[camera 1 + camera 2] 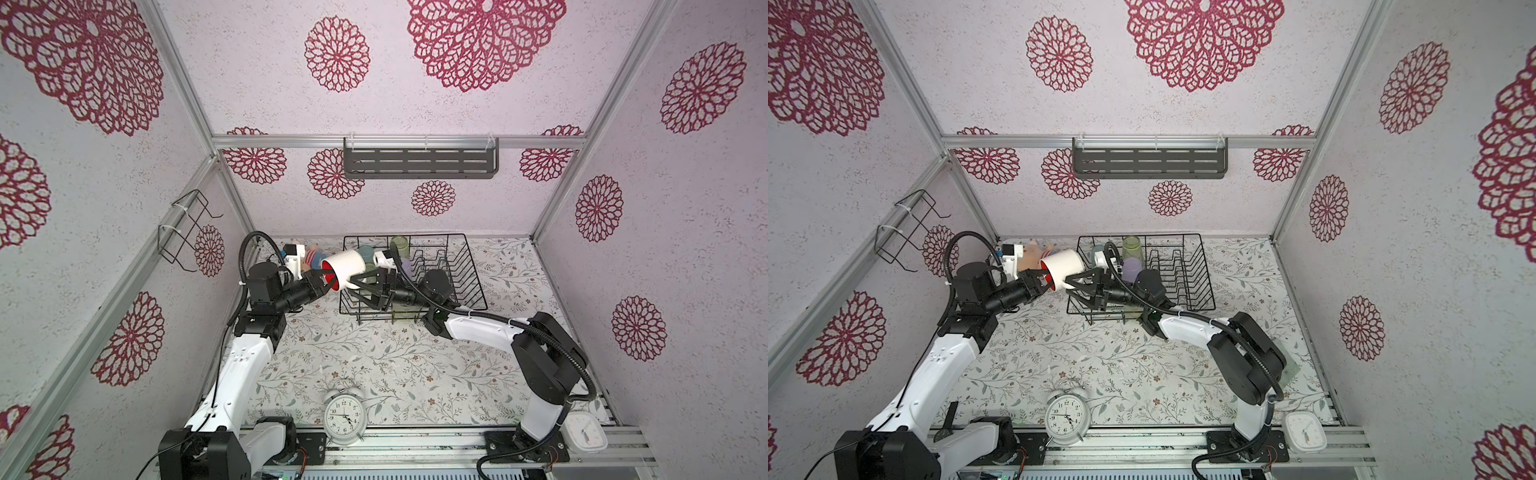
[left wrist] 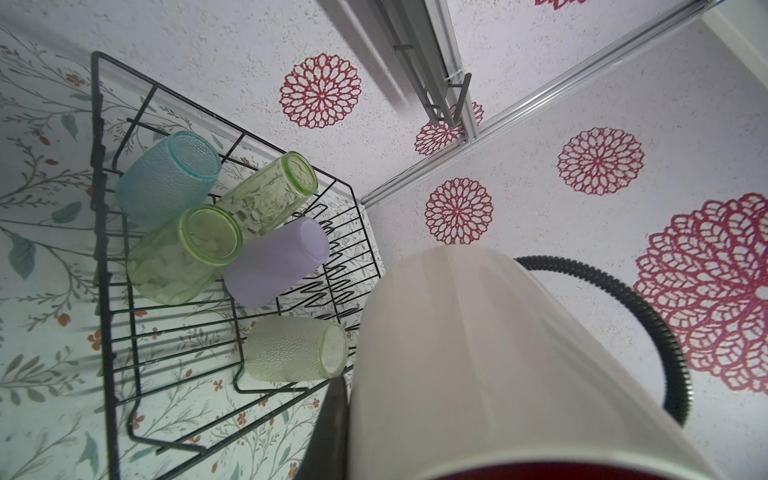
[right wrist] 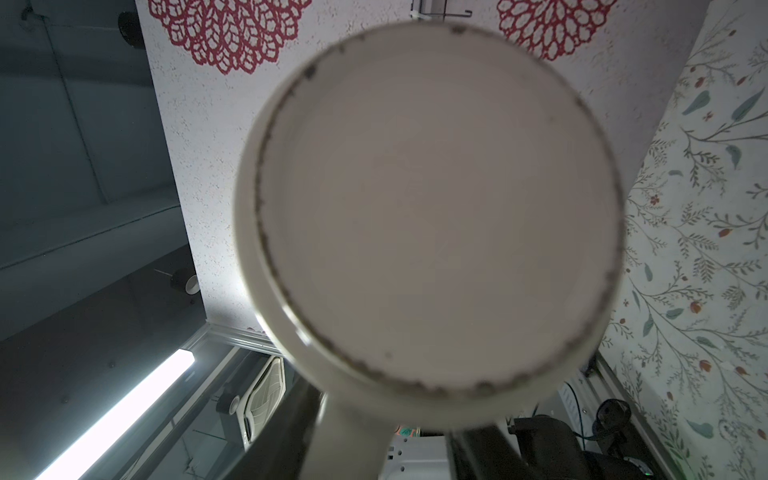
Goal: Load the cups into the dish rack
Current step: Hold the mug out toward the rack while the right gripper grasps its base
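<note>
White mug [image 1: 347, 266] is held sideways, raised at the left edge of the dish rack [image 1: 436, 235], its rim pinched by the closed left gripper [image 1: 326, 281]. Right gripper [image 1: 358, 289] is set at the mug's base; it is still closing, not yet gripping. In the rack are seen a light-blue cup [image 2: 166, 178], a lilac tumbler [image 2: 276, 262] and three green tumblers [image 2: 183, 253].

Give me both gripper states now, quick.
Left gripper: closed on the white mug, at its rim.
Right gripper: jaws around the mug's base end; they are still closing, not yet gripping.
</note>
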Robot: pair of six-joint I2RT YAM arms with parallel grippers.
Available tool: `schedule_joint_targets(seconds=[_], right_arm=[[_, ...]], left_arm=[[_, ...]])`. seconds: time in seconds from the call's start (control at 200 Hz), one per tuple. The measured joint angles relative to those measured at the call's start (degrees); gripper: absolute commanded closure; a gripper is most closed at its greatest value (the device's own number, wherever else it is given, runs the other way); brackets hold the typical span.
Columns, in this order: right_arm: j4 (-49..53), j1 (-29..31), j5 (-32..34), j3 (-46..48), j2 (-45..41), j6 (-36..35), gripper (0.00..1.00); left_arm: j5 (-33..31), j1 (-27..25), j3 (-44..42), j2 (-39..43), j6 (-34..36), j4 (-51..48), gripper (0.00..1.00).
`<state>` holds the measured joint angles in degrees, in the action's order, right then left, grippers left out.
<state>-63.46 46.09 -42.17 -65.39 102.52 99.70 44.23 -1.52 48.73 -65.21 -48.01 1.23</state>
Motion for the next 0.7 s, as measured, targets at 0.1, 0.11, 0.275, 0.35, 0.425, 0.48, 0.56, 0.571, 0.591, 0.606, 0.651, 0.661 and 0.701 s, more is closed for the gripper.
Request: schedule_joint_targets(seconds=[0.1, 0.11, 0.275, 0.35, 0.425, 0.48, 0.56, 0.571, 0.591, 0.606, 0.651, 0.661, 0.701], right_arm=[[1.2, 0.0, -1.14, -0.42, 0.02, 0.24, 0.68], [1.31, 0.0, -1.25, -0.48, 0.02, 0.11, 0.68], [5.46, 0.07, -3.5, -1.95, -0.07, -1.4, 0.66], [8.94, 0.22, -3.76, -2.51, -0.44, -3.63, 0.64], [12.98, 0.22, -3.74, -3.32, -0.98, -6.21, 0.63], [15.91, 0.24, -3.69, -3.96, -1.46, -8.15, 0.63], [19.06, 0.24, -3.69, -4.48, -2.23, -10.27, 0.63], [19.47, 0.24, -3.67, -4.52, -2.34, -10.51, 0.63], [20.2, 0.24, -3.67, -4.66, -2.51, -11.02, 0.63], [20.61, 0.24, -3.67, -4.72, -2.6, -11.37, 0.64], [21.97, 0.24, -3.69, -4.9, -2.8, -12.37, 0.68], [22.18, 0.24, -3.72, -4.94, -2.86, -12.44, 0.69], [23.19, 0.24, -3.76, -5.11, -3.02, -13.09, 0.69]], left_arm=[[0.59, 0.02, 0.0, -0.74, 1.2, 0.0, 1.0], [0.66, 0.02, 0.0, -0.79, 1.33, 0.0, 1.0], [1.81, 0.07, 0.0, -1.55, 3.3, 0.09, 1.0], [1.97, 0.04, 0.0, -1.6, 4.22, 0.07, 1.0], [2.05, 0.04, 0.0, -1.57, 5.18, 0.07, 1.0], [2.25, 0.04, -0.04, -1.57, 5.42, 0.2, 1.0], [2.84, 0.02, -0.28, -1.57, 5.64, 0.96, 1.0], [2.89, 0.02, -0.33, -1.57, 5.64, 1.07, 1.0], [2.95, 0.0, -0.42, -1.57, 5.68, 1.27, 1.0], [3.06, 0.0, -0.5, -1.57, 5.68, 1.44, 1.0], [3.17, 0.0, -0.7, -1.57, 5.81, 1.73, 1.0], [3.15, 0.0, -0.76, -1.57, 5.92, 1.77, 1.0], [3.08, 0.0, -0.92, -1.57, 6.19, 1.95, 1.0]])
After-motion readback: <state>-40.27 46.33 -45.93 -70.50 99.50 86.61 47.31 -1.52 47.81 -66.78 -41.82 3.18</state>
